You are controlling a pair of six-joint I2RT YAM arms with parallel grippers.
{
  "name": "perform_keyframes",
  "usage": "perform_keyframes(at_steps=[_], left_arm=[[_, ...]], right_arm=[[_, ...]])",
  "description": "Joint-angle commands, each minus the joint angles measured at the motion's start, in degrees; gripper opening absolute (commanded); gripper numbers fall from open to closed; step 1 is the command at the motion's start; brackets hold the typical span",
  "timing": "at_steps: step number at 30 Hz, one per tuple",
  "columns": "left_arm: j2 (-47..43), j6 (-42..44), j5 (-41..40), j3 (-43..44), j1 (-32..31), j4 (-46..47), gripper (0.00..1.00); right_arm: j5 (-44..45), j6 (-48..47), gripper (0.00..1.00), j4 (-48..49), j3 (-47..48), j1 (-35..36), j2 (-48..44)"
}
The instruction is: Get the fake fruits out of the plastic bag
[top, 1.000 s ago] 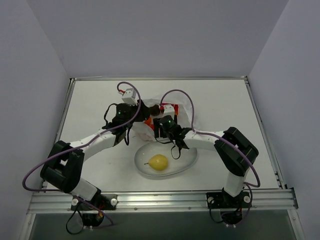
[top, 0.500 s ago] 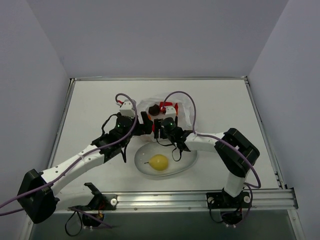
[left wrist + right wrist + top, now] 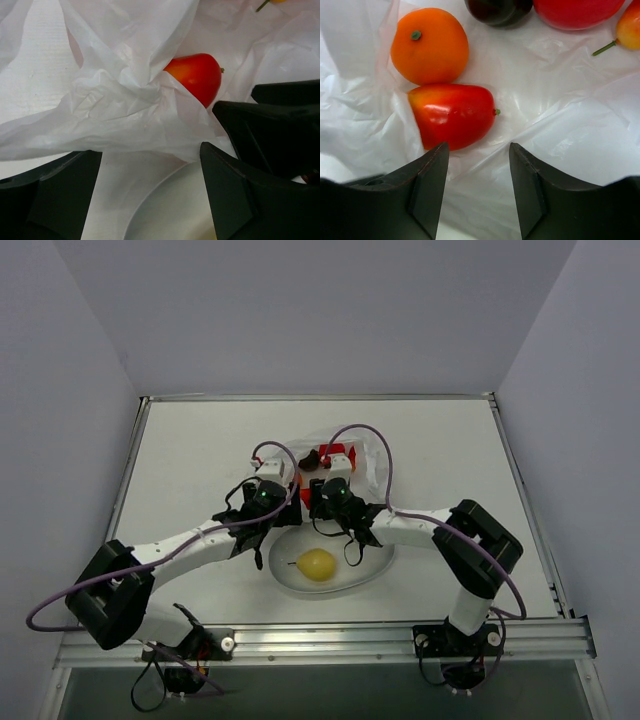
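- A thin, crinkled, translucent white plastic bag [image 3: 560, 125] is seen on the white worktop [image 3: 180, 470], just beyond a smooth white oval plate [image 3: 365, 565]. Both tools are lowered at its near edge.
- One glossy yellow plastic pear [image 3: 318, 564] is already set on the plate. The other fruits are seen lying on the bag film, so the task is judged to be in its early part.
- The right tool [image 3: 477, 185] is held spread and empty just short of a red-orange elongated plastic fruit [image 3: 452, 116], judged the next pick.
- The left tool [image 3: 150, 195] is spread wide with nothing gripped, over the bag's near fold beside the plate rim.
- A short advance is called for, then a closing across the fruit's narrow width.
- A round orange plastic fruit [image 3: 429, 45] is seen just beside the target. A dark purple plum [image 3: 497, 10] and a large red fruit [image 3: 575, 10] lie beyond.
- A fold of film is draped against the target's left end and could be pinched with it.
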Motion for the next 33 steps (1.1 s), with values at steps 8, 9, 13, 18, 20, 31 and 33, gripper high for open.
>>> perform_keyframes(at_steps=[8,9,13,18,20,31,33], left_arm=[[6.04,1.67,-0.57,0.44,3.47,12.41,0.21],[5.87,1.94,-0.49,0.08,3.55,13.72,0.15],[4.64,2.64,1.0,-3.34,4.08,16.72,0.02],[2.88,2.73,2.85,-6.94,4.26,20.58,0.02],[1.74,2.29,3.2,-8.26,4.26,21.29,0.02],[-2.31,2.64,3.38,-10.64,5.13,22.52,0.02],[-1.87,2.56,3.99,-10.56,5.49,23.22,0.02]], right_arm=[[-0.69,-1.52,0.47,-1.1,0.7,0.68,-4.47],[-1.38,-2.13,0.47,-1.36,1.06,0.51,-4.65],[-3.58,-3.8,0.47,-4.08,4.39,-0.02,-3.6],[-3.85,-4.77,0.5,-5.23,10.27,-0.72,1.66],[-4.64,-5.04,0.52,-6.1,12.12,-1.77,3.87],[-19.4,-18.04,0.71,-13.31,19.16,-3.36,9.5],[-20.54,-19.44,0.79,-15.06,20.83,-4.32,10.46]])
